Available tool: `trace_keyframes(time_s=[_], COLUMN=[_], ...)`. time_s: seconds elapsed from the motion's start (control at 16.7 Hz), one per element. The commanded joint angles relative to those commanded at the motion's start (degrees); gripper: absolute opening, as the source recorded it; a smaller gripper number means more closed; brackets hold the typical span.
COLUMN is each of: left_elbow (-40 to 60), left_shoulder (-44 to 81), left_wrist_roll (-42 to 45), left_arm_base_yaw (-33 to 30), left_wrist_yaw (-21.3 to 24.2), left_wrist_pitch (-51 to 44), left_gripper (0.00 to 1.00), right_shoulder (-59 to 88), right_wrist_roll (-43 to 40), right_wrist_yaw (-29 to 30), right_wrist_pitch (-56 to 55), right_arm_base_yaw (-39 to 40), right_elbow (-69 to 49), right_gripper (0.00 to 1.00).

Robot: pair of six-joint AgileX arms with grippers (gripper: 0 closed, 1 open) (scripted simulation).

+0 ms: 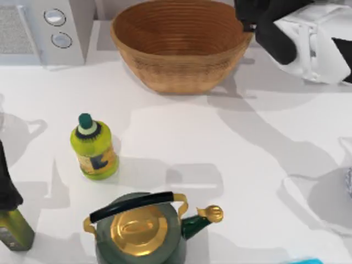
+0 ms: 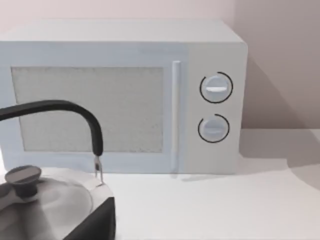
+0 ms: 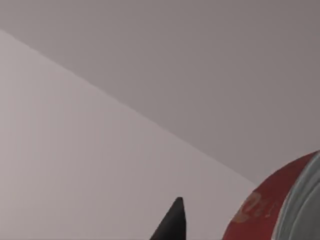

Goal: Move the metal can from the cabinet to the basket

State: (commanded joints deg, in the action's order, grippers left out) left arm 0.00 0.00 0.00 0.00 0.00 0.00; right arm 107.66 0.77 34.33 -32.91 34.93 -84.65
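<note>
1. 2 arms share the white bench [image 1: 231,165]. The right arm reaches in at the far right corner of the top view, its dark and white wrist beside the right rim of the basket [image 1: 181,49].
2. The right gripper [image 1: 247,19] sits at the basket's right rim in the top view; whether it is wide or narrow cannot be told from there.
3. In the right wrist view the metal can [image 3: 270,210] appears very close, red with pale markings and a silver end, next to 1 dark fingertip [image 3: 172,220]. Whether the gripper is clamped on it cannot be told.
4. The basket is a wide woven bowl standing at the far middle of the bench, and the part of its inside that shows is bare.
5. The left arm is parked at the left edge of the top view, a dark shape near the front corner.
6. The left wrist view faces a white appliance [image 2: 125,95] with 2 round knobs, and a grey kettle [image 2: 50,205] with a black handle is close in front.
7. On the bench a yellow-green bottle [image 1: 94,147] with a dark green cap stands left of centre, and a green kettle with a gold lid [image 1: 140,231] stands near the front edge.
</note>
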Motion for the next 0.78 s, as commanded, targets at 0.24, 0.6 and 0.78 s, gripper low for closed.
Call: trace_keyframes(time_s=[0.24,0.6,0.78], left_elbow=[0.0,0.0,0.0], left_shoulder=[0.0,0.0,0.0], left_wrist_roll=[0.0,0.0,0.0], left_arm_base_yaw=[0.0,0.0,0.0], left_wrist_yaw=[0.0,0.0,0.0], left_wrist_pitch=[0.0,0.0,0.0], left_gripper=[1.0,1.0,1.0], right_shoulder=[14.32,19.66,19.94], right_wrist_roll=[-0.55,-0.87,-0.73], right_wrist_yaw=[4.89,6.83,6.68], right_wrist_pitch=[-1.18,-1.21,-1.15], right_arm_base_yaw=[3.51,4.91,4.61], right_elbow=[-7.25,-9.74,-9.17], right_gripper=[0.0,0.0,0.0])
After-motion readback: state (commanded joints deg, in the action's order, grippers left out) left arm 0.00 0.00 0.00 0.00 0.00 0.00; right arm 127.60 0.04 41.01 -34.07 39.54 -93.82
